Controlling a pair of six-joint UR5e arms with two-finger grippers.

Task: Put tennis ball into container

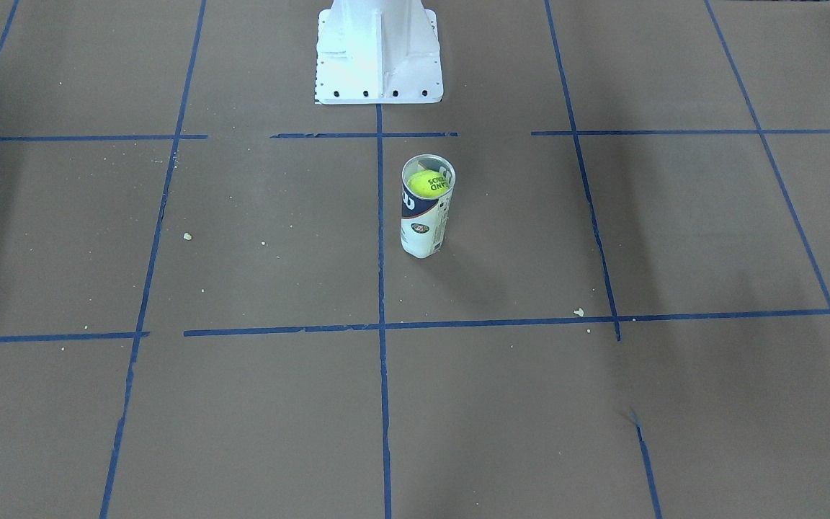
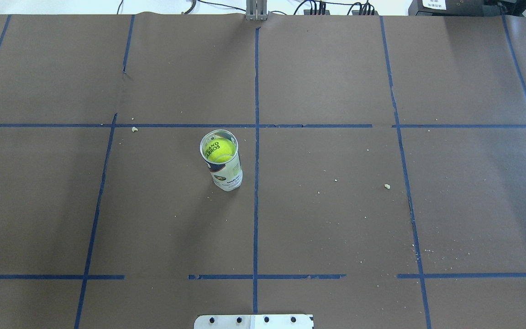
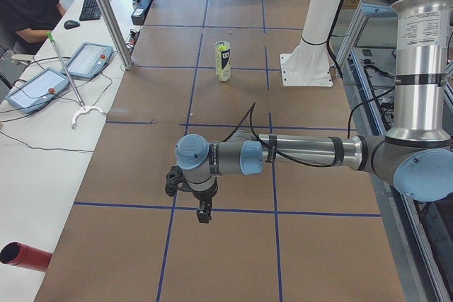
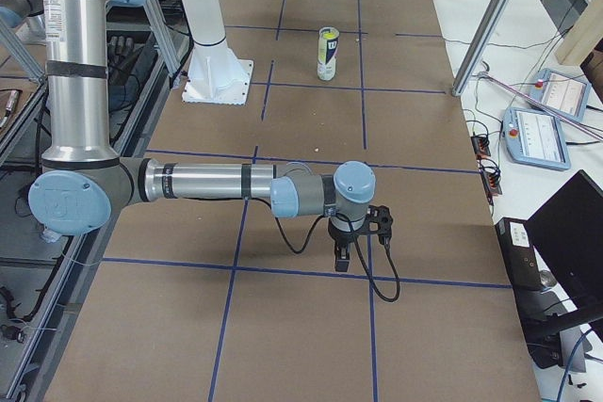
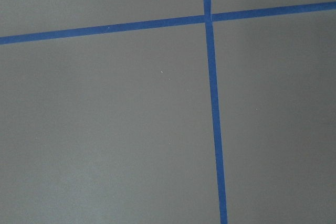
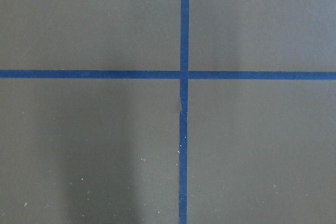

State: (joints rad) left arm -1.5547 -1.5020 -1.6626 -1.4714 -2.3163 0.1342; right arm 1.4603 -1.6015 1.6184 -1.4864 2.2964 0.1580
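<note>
Fingers of neither arm show in the front-facing view, where we see the container [image 1: 426, 216] upright on the counter [image 1: 242, 252] with the tennis ball [image 1: 429, 183] already seated in its open mouth. From overhead we judge the ball light, fuzzy and springy, but too snug in the tube for a grasp; the thin, slick, tippy container is better clasped around its label [image 2: 229, 176], which hides whatever lies beneath the ball. In the left side view the left gripper [image 3: 202, 210] hangs low, well apart from the container; in the right side view so does the right gripper [image 4: 343, 259]. Whether either is parted or closed, we cannot tell. Both wrist views show only counter and blue tape [image 5: 212, 103].
</note>
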